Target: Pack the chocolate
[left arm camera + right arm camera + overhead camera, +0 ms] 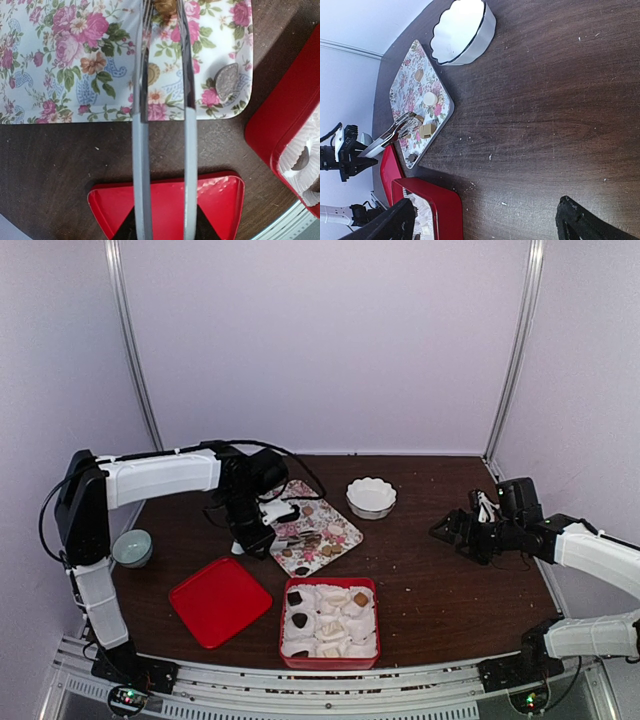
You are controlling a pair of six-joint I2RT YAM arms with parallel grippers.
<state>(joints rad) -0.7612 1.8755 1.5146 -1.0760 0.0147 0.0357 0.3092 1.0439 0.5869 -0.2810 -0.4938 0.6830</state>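
Chocolate pieces lie on the flower-print tray [312,528]: a tan round one [152,73], a dark one [227,80], a pale one [430,98] and a squarish tan one [426,130]. My left gripper [250,525] is shut on grey-handled metal tongs [142,100], which reach over the tray. A brown piece [165,5] sits between the tong tips at the frame's top edge; I cannot tell if it is pinched. The red box [330,662] holds white paper cups, some with pieces in them [299,620]. My right gripper [450,530] is open and empty above the table's right side.
The red lid [220,600] lies left of the box, under my left wrist. A white scalloped bowl [371,496] stands behind the tray. A small greenish bowl [132,547] sits at the left edge. Bare brown table lies between box and right gripper.
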